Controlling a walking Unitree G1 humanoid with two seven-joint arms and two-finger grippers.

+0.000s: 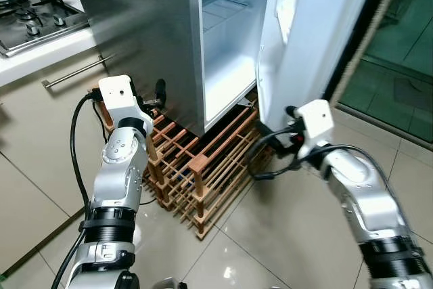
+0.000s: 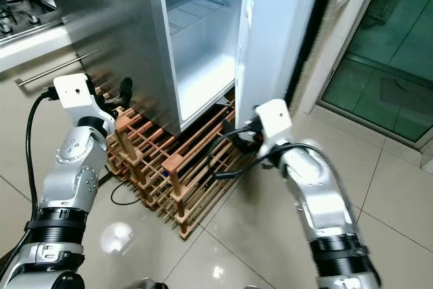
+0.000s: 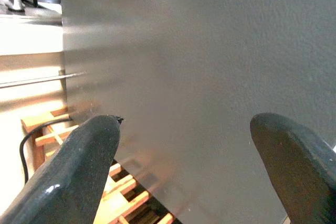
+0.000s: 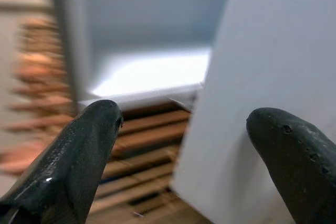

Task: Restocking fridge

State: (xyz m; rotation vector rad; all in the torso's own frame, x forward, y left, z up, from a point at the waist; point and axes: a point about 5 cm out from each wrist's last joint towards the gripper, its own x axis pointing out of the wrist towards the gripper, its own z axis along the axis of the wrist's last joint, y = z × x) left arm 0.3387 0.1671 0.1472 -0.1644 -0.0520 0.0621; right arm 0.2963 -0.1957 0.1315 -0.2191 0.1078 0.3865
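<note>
the left gripper [image 3: 184, 166] has its two black fingers [image 3: 79, 171] spread wide apart with nothing between them, facing the brushed steel side wall of the fridge [image 1: 145, 25] and not visibly touching it. the right gripper [image 4: 184, 161] also has its fingers [image 4: 73, 161] spread wide and holds nothing; it sits at the bottom corner of the fridge door [image 1: 308, 45], one finger to each side of the door's lower edge, and contact with the door cannot be confirmed. the fridge stands with its door swung open; the white compartment inside [image 1: 226, 52] shows bare shelves and a bare floor panel, with a drawer or tray partly visible at the top. a wooden rack [image 1: 203, 167] lies on the tiled floor [image 1: 284, 248] at the foot of the fridge, running under its open front; its slots appear to hold nothing. a counter with a gas hob [image 1: 30, 21] adjoins the fridge on the steel wall side. a glass door [image 1: 399, 59] stands beyond the fridge door.
</note>
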